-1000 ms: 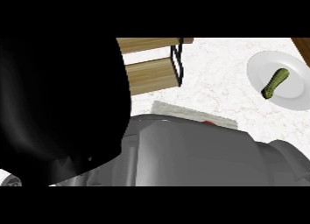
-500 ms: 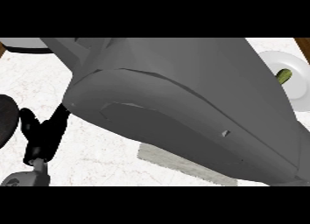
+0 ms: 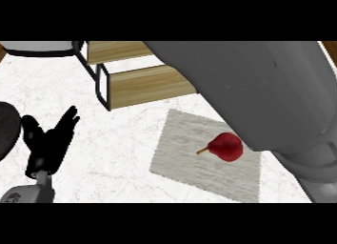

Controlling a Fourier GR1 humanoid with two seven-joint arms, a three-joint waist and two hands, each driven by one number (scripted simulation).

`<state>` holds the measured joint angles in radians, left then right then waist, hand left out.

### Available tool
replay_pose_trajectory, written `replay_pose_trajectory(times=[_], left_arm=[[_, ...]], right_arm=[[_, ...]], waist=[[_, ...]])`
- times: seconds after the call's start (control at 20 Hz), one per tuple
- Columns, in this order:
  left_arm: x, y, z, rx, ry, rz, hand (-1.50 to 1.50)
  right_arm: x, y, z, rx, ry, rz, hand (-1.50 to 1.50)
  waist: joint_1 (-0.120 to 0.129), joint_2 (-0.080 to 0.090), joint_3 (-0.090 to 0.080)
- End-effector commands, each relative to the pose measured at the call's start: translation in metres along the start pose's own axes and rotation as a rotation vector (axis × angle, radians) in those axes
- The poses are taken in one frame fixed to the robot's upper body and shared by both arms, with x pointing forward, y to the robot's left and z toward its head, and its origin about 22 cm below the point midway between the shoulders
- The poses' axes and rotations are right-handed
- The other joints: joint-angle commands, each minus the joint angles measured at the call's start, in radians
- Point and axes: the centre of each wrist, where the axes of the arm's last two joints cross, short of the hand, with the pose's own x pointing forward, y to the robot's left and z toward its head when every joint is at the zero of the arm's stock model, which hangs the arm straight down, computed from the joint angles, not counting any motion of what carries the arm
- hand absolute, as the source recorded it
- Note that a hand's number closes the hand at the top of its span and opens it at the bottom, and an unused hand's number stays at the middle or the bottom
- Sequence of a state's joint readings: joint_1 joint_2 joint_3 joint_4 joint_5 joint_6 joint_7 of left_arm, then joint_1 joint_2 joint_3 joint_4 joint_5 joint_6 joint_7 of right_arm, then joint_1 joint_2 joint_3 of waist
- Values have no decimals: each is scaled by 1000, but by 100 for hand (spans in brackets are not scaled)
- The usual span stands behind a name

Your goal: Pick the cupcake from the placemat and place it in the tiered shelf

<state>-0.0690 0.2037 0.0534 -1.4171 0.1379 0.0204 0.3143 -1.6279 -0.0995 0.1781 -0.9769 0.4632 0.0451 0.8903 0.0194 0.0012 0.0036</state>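
At the lower left of the frame, the left robot hand (image 3: 50, 142) rises from a grey wrist at the bottom edge. Its black fingers are straight and spread apart, pointing toward the upper right, with the thumb set off to the left. It holds nothing, and no object lies under or against it; whether it touches the white marbled counter (image 3: 122, 143) cannot be told.

At the right of the frame, a large grey forearm (image 3: 270, 95) runs from the upper centre down to the lower right corner, covering much of that side. The right robot hand does not show in this view.

At centre right, the grey placemat (image 3: 192, 152) lies flat on the counter, turned only slightly. Its upper right corner is hidden under the forearm.

The task's thing, a red rounded object (image 3: 227, 146), lies on the placemat, right of the placemat's centre and just beside the forearm's edge. A short tan stem projects from its lower left side. Its long axis runs from lower left to upper right, stem end toward the lower left.

At the upper centre, the tiered shelf (image 3: 140, 86) stands on the counter: two wooden tiers in a black frame, well apart from the red object.

A dark round object (image 3: 1, 131) sits at the left edge.
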Motion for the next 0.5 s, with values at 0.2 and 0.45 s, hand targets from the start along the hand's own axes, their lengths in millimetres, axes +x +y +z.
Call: replay_pose_trajectory(times=[0.2,0.45], left_arm=[[-37,-15,0,-15,53,5,0],[-10,7,-3,-29,59,11,0]], right_arm=[[-33,26,-33,-7,-9,65,150],[-28,33,-42,-20,7,61,150]], waist=[[4,9,-6],[15,8,-6]])
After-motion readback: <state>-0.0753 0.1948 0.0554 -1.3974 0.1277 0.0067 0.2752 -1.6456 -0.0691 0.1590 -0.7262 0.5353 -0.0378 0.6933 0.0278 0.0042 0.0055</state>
